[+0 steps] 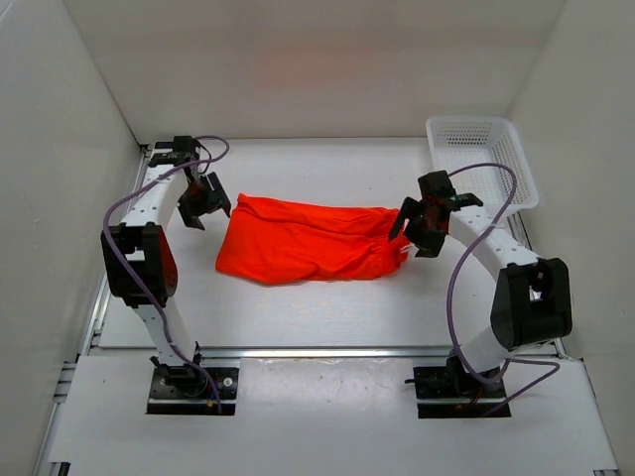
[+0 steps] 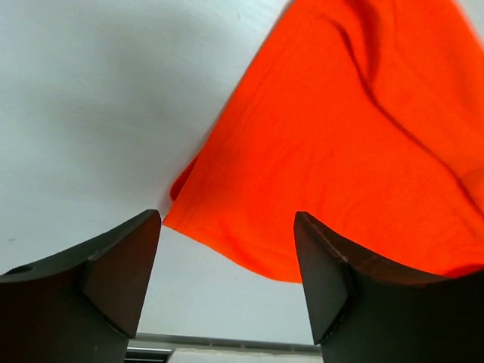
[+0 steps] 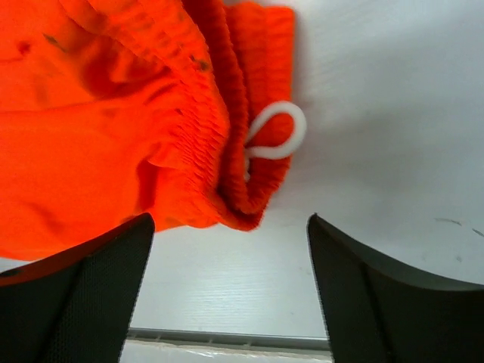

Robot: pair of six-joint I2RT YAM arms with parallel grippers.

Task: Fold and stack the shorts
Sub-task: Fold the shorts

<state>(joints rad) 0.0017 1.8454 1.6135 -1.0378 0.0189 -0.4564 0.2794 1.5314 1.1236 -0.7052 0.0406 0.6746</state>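
White walls stand around a white worktop (image 1: 327,307). From above, the shorts (image 1: 308,243) lie in the middle of it, spread in a long, wrinkled orange-red shape. The left claw (image 1: 203,203) hangs just beside their left end. The right claw (image 1: 422,230) hangs at their right end and hides the edge of the cloth there. Both claws are small and dark in this view, so the gap between their fingers is hard to make out. A white basket (image 1: 471,120) sits in the far right corner, well apart from the shorts.

The left wrist view shows the left claw (image 2: 227,227) with its two dark fingers (image 2: 121,265) wide apart, gripping nothing. One corner of the shorts (image 2: 355,136) lies on the worktop (image 2: 98,113) below the gap. The rest of the cloth runs off the top and right sides of the picture.

The right wrist view shows the right claw (image 3: 231,227) with its fingers wide apart too, gripping nothing. The bunched waistband (image 3: 204,128) of the shorts (image 3: 98,136) lies below it on the worktop (image 3: 393,113). Only one loop of the white drawstring (image 3: 280,132) pokes out; the rest is tucked in the folds. The cloth is cut off at the left and top, and it looks a little blurry.
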